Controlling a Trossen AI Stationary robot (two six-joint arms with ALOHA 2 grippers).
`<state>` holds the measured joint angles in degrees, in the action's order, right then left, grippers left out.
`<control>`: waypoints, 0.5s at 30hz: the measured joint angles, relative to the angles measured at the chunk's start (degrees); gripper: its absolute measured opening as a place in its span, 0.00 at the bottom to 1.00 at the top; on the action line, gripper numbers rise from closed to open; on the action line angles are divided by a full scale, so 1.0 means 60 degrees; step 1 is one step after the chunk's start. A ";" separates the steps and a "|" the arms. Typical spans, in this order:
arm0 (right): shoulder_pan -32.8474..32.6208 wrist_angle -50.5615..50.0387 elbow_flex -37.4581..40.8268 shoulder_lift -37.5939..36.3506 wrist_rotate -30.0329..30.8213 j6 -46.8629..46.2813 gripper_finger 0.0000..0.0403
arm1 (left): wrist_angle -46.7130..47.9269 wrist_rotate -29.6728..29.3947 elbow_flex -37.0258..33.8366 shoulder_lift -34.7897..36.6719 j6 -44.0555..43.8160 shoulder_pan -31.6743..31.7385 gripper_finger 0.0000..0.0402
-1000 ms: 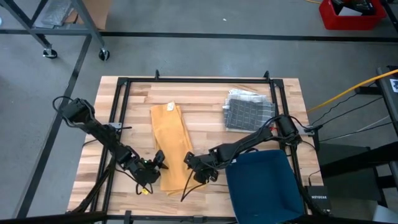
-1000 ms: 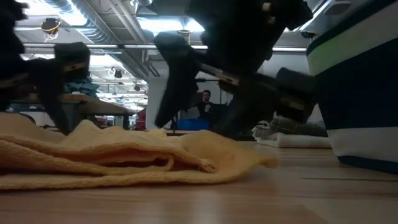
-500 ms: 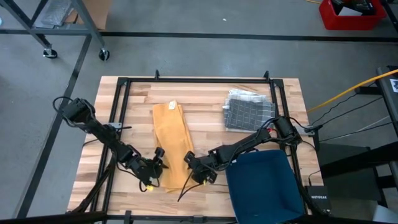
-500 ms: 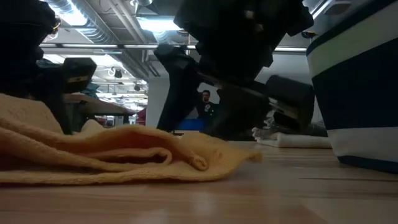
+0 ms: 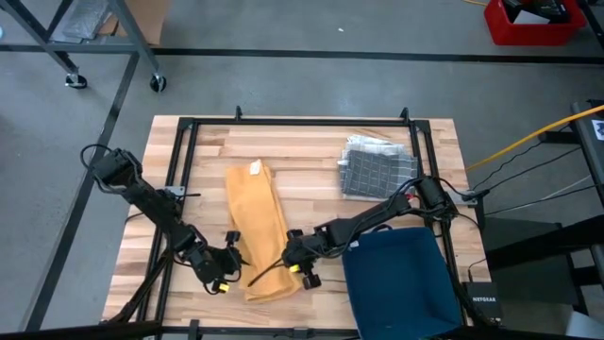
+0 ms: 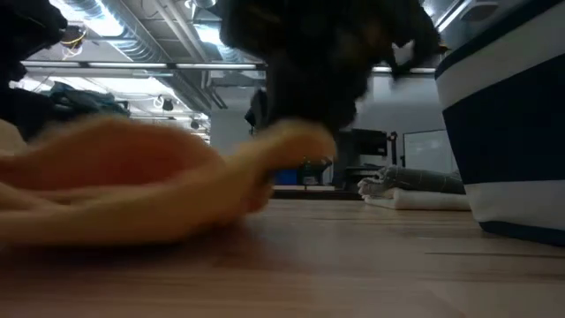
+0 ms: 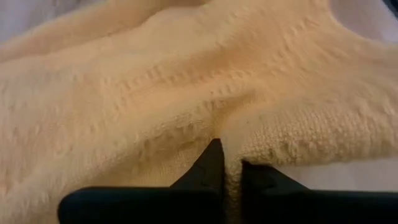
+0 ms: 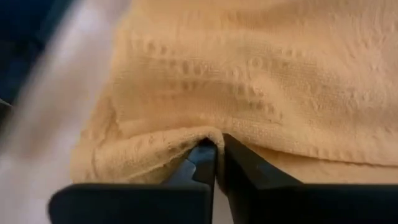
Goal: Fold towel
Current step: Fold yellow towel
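Wooden planks of the tabletop (image 5: 311, 156) carry a grey folded cloth (image 5: 376, 168) beyond the yellow towel (image 5: 257, 212), a blue bin (image 5: 401, 283) beside it and grey shop floor all round. Both my pincers, wide a second ago, have closed: left pincer (image 7: 229, 167) and right pincer (image 8: 217, 152) each pinch the towel's near edge, whose corners now lift, so I judge the fold can begin.

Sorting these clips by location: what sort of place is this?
Probably an industrial lab or workshop: bare concrete floor, exposed ceiling ducts, and a wooden table in a metal frame with the yellow towel.
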<state>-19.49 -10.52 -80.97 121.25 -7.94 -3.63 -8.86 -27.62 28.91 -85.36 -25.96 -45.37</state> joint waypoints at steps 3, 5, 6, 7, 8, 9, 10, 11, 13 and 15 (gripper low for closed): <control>0.0007 -0.0020 -0.0411 0.0000 -0.0872 -0.0938 0.06 | 0.0000 0.0003 0.0000 0.0000 -0.0428 -0.0104 0.01; 0.0005 -0.0057 -0.0775 0.0000 -0.1379 -0.1244 0.03 | 0.0004 0.0011 0.0000 0.0028 -0.0862 -0.0167 0.01; 0.0004 -0.0045 -0.0961 0.0000 -0.1530 -0.1306 0.02 | 0.0009 0.0068 0.0000 0.0078 -0.1095 -0.0199 0.01; 0.0004 -0.0051 -0.1141 0.0000 -0.1584 -0.1322 0.02 | 0.0007 0.0096 0.0000 0.0140 -0.1369 -0.0217 0.01; 0.0000 -0.0173 -0.1338 0.0000 -0.1536 -0.1320 0.03 | 0.0013 0.0096 0.0000 0.0246 -0.1676 -0.0254 0.01; 0.0000 -0.0457 -0.1548 0.0000 -0.1419 -0.1301 0.03 | 0.0036 0.0102 0.0000 0.0398 -0.1974 -0.0291 0.01; 0.0000 -0.0803 -0.1746 0.0000 -0.1265 -0.1202 0.04 | 0.0033 0.0104 0.0000 0.0570 -0.2265 -0.0319 0.01; 0.0000 -0.1171 -0.1924 0.0000 -0.1115 -0.1057 0.04 | 0.0038 0.0098 0.0000 0.0773 -0.2498 -0.0346 0.01; 0.0018 -0.1890 -0.2229 0.0000 -0.0690 -0.0786 0.03 | 0.0137 0.0099 0.0000 0.1221 -0.2724 -0.0411 0.01; 0.0083 -0.2400 -0.2492 0.0000 -0.0363 -0.0629 0.02 | 0.0509 0.0098 0.0000 0.1672 -0.2736 -0.0446 0.00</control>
<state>-18.99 -24.92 -95.92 121.25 -10.12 -7.41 -5.81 -27.03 28.91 -75.33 -42.37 -48.05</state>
